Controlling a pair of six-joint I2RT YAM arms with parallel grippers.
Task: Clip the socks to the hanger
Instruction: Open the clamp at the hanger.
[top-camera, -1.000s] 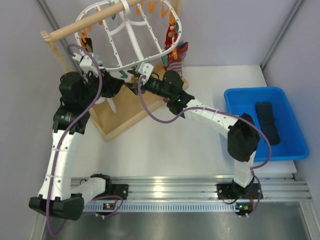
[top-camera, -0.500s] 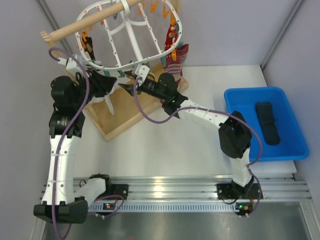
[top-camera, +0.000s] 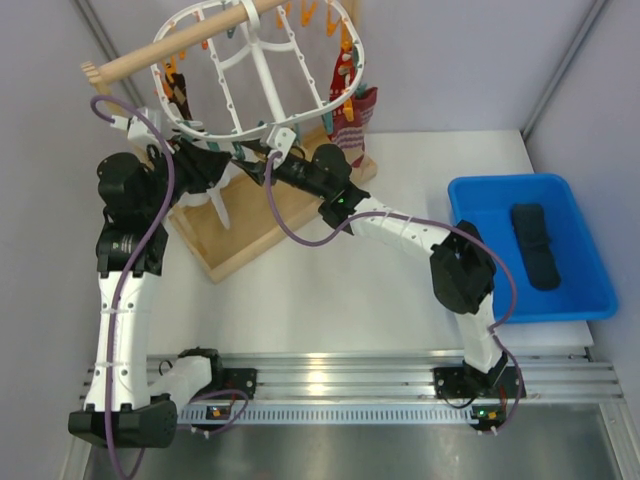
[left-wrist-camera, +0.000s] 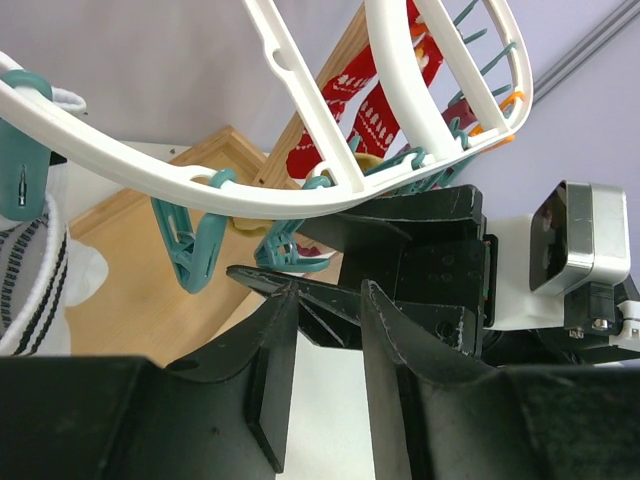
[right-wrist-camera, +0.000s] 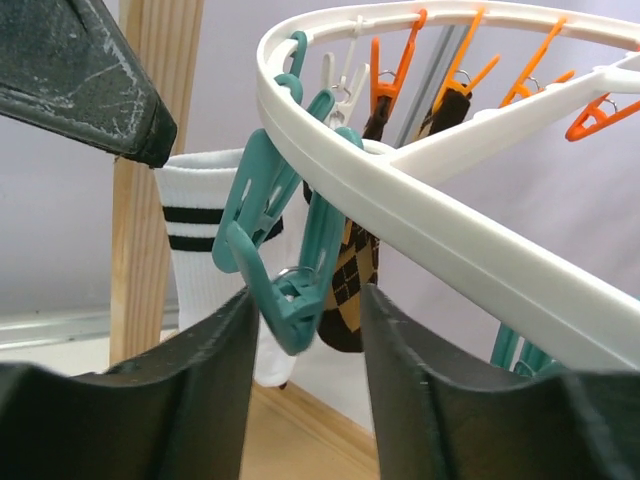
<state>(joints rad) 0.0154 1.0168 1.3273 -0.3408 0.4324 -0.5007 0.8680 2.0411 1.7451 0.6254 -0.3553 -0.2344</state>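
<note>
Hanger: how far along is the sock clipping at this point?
Done: a red sock, a white striped sock and an argyle sock hang clipped. In hand: the right gripper straddles a teal clip; neither it nor the left gripper holds a sock. Remaining: a dark sock in the blue bin.

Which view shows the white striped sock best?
Right wrist: the white striped sock hangs there with both black stripes plain. Left wrist catches only its edge; in the top view I cannot pick it out.
</note>
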